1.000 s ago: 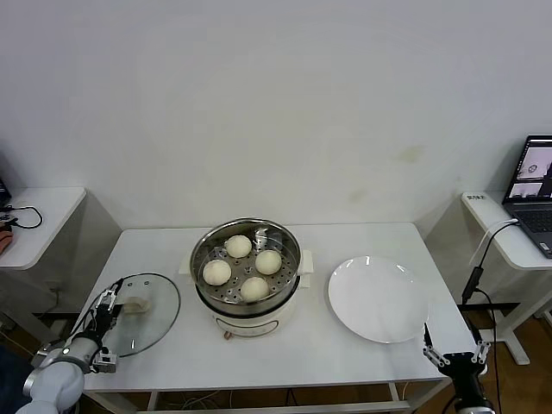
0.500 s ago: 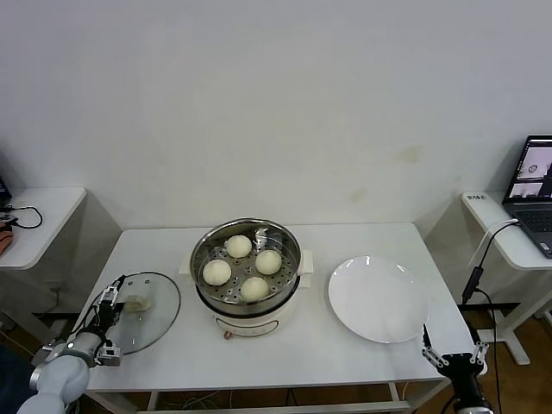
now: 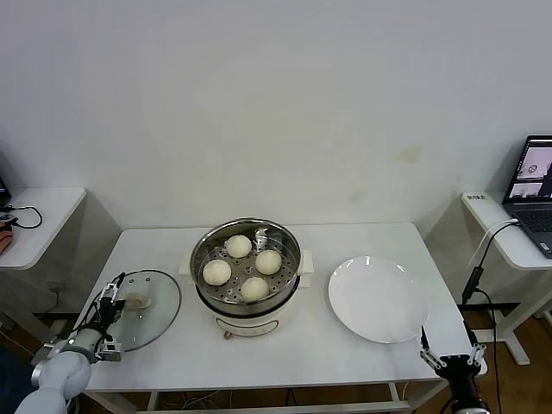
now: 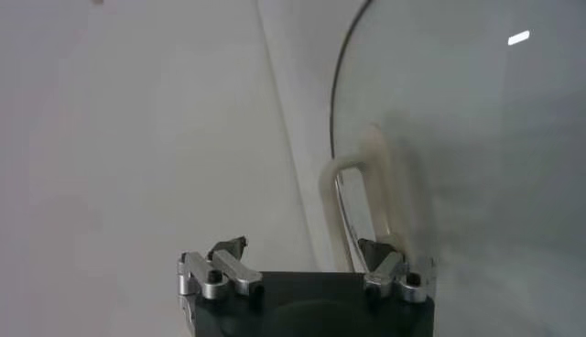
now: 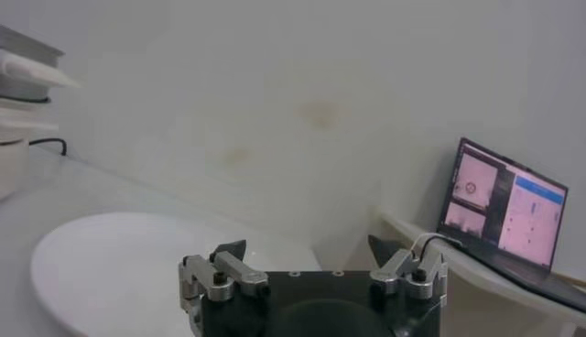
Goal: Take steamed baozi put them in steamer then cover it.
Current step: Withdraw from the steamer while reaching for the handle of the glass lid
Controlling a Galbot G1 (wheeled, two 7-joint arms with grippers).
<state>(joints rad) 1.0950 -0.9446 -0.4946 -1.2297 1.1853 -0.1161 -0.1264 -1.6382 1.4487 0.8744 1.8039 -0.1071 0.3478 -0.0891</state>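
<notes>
Left gripper (image 3: 107, 312): we note it moved slightly forward, jaws wide, empty. Cover (image 3: 147, 309): flat, unmoved; oblong handle (image 4: 362, 192) running toward the gripper. Right gripper (image 3: 450, 358): wide, lower.

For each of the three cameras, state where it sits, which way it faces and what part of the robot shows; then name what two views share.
Head view: from the robot's head, looking down at the white table with the steamer holding four baozi; left gripper and right gripper show at the near edge.
Left wrist view: on the left arm, facing the cover; open left gripper shows.
Right wrist view: on the right arm, facing the plate and laptop; open right gripper shows.
Shared: head and left wrist views both show the cover.
</notes>
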